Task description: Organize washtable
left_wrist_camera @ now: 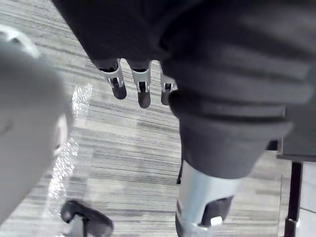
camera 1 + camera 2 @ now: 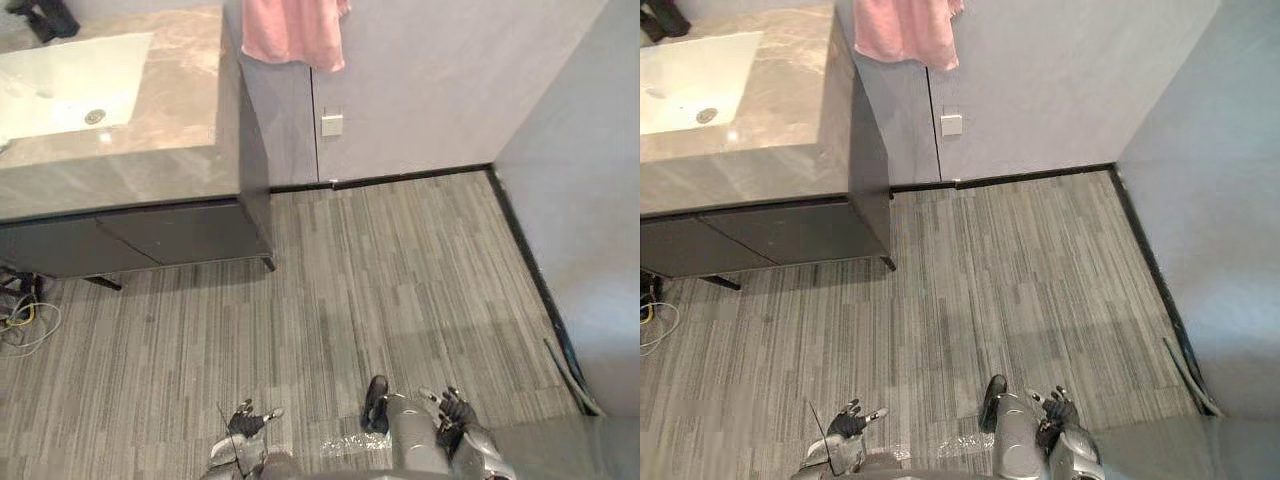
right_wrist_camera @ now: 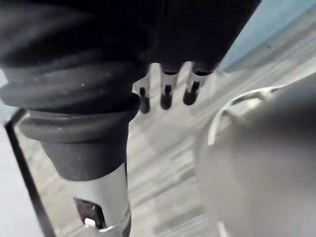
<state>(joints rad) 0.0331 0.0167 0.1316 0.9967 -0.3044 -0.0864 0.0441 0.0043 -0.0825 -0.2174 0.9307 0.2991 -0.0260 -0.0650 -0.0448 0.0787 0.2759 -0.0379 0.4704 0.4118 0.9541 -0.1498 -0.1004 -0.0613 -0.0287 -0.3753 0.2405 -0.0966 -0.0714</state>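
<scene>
The washtable (image 2: 175, 120) stands at the far left, a stone counter with a white sink (image 2: 70, 85) set into it. A dark object (image 2: 40, 18) rests at the counter's back edge. My left hand (image 2: 246, 424) hangs low over the floor, far from the counter, with straight fingers (image 1: 142, 91) and nothing in it. My right hand (image 2: 452, 410) hangs low on the other side, its fingers (image 3: 166, 95) also straight and empty.
A pink towel (image 2: 293, 32) hangs on the wall beside the counter, above a white wall socket (image 2: 331, 124). Dark cabinet doors (image 2: 150, 235) sit under the counter. Loose cables (image 2: 22, 312) lie on the floor at the left. A wall (image 2: 585, 200) closes the right side.
</scene>
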